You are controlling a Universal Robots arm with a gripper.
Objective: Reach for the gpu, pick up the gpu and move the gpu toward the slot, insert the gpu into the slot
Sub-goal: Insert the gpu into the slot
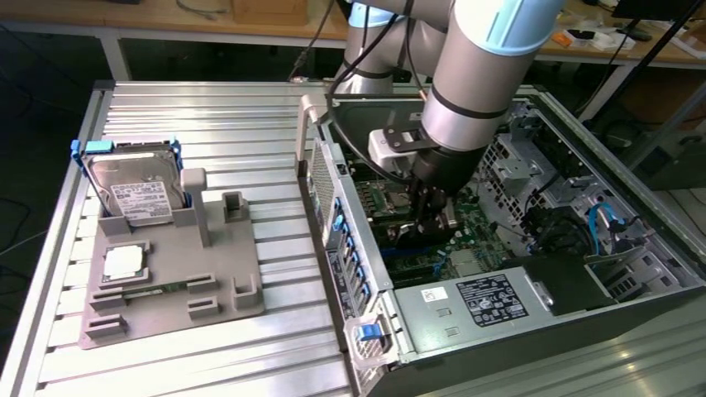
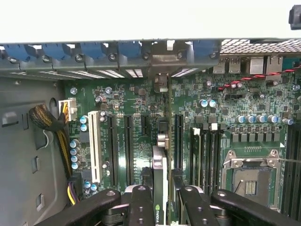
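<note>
My gripper (image 2: 162, 207) is shut on the gpu (image 2: 159, 165), a thin dark card seen edge-on between the black fingers (image 2: 141, 202). The card stands upright over the green motherboard (image 2: 136, 101). Its silver bracket (image 2: 160, 81) reaches the case's rear wall. The long black slot (image 2: 178, 136) runs close alongside the card's line. Whether the card's lower edge sits in the slot is hidden. In the exterior view the gripper (image 1: 432, 222) is low inside the open computer case (image 1: 331, 198), close above the board.
Black memory strips (image 2: 207, 150) and the metal-framed processor socket (image 2: 249, 174) lie beside the card. A white slot (image 2: 94, 146) and cable bundle (image 2: 47, 120) sit on the other side. Outside the case, a grey fixture (image 1: 165, 285) holds a hard drive (image 1: 135, 194) and processor chip (image 1: 121, 263).
</note>
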